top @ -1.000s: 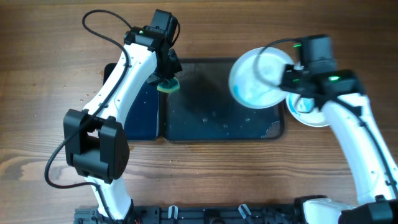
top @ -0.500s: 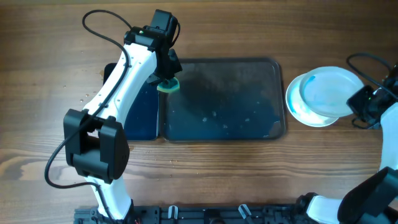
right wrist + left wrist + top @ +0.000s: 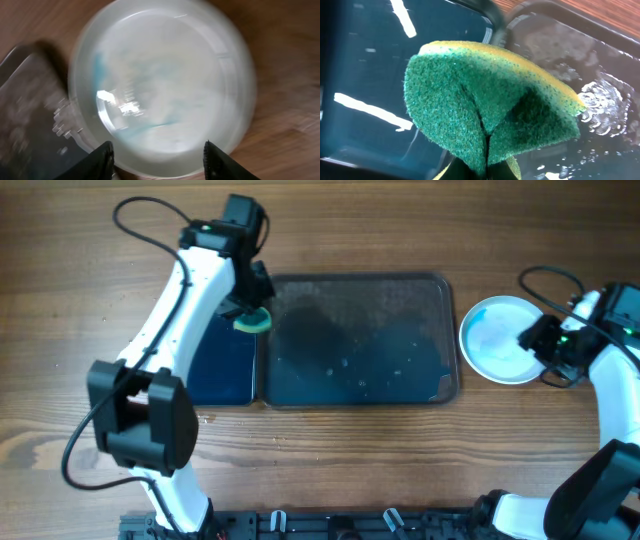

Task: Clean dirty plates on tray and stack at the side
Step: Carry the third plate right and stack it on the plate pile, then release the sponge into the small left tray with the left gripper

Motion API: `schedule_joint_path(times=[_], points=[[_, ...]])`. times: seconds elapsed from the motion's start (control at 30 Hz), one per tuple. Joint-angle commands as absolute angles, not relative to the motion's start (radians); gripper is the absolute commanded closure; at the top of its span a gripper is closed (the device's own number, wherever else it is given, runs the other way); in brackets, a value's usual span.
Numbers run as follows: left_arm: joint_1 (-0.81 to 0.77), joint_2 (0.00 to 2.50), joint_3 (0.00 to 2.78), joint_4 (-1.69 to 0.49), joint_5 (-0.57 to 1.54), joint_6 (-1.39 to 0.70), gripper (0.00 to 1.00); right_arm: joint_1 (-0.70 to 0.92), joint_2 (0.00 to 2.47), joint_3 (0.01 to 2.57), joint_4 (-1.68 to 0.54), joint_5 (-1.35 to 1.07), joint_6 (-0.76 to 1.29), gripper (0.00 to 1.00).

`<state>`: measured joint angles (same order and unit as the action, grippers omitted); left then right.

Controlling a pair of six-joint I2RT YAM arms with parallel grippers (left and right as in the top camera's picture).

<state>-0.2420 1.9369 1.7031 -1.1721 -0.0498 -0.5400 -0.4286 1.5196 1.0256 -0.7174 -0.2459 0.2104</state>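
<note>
The dark grey tray (image 3: 350,290) lies wet at the table's middle, with no plate on it. The white plates (image 3: 497,340) sit stacked on the wood to its right. The top plate (image 3: 165,85) carries pale blue smears. My right gripper (image 3: 535,338) is open at the stack's right rim. Its black fingertips (image 3: 102,161) straddle the near rim without touching it, and the right gripper (image 3: 160,162) holds nothing. My left gripper (image 3: 250,312) is shut on a folded green-and-yellow sponge (image 3: 490,100) over the tray's left edge. The left gripper (image 3: 487,172) is plainly visible above the sponge (image 3: 251,321).
A narrower dark blue tub (image 3: 222,365) with water sits directly against the tray's left side, its wall (image 3: 495,30) just beyond the sponge. Water drops and foam (image 3: 435,387) lie on the tray floor. Bare wooden table (image 3: 330,450) surrounds everything.
My right gripper carried a plate from over the tray's right end to the stack, set it down and opened. The left arm shifted slightly left with the sponge.
</note>
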Motion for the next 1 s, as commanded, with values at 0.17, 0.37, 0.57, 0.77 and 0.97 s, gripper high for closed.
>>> schedule_joint_path(times=[0.17,0.37,0.57,0.77,0.97], points=[[-0.066,1.864,1.647,-1.235,-0.065,-0.23,0.96,-0.203,1.526,1.102,-0.698,-0.302,0.157,0.27],[-0.021,1.865,1.412,-1.044,-0.052,-0.182,0.96,-0.195,1.526,1.102,-0.714,-0.301,0.152,0.26],[-0.022,1.865,1.238,-0.907,-0.034,-0.183,0.75,-0.195,1.526,1.102,-0.711,-0.302,0.133,0.2],[-0.022,1.842,1.321,-0.942,-0.034,-0.164,0.0,-0.194,1.523,1.206,-0.791,-0.302,0.104,0.05],[-0.03,1.743,1.702,-1.191,-0.013,-0.165,0.0,-0.195,1.465,1.444,-0.995,-0.297,0.078,0.01]])
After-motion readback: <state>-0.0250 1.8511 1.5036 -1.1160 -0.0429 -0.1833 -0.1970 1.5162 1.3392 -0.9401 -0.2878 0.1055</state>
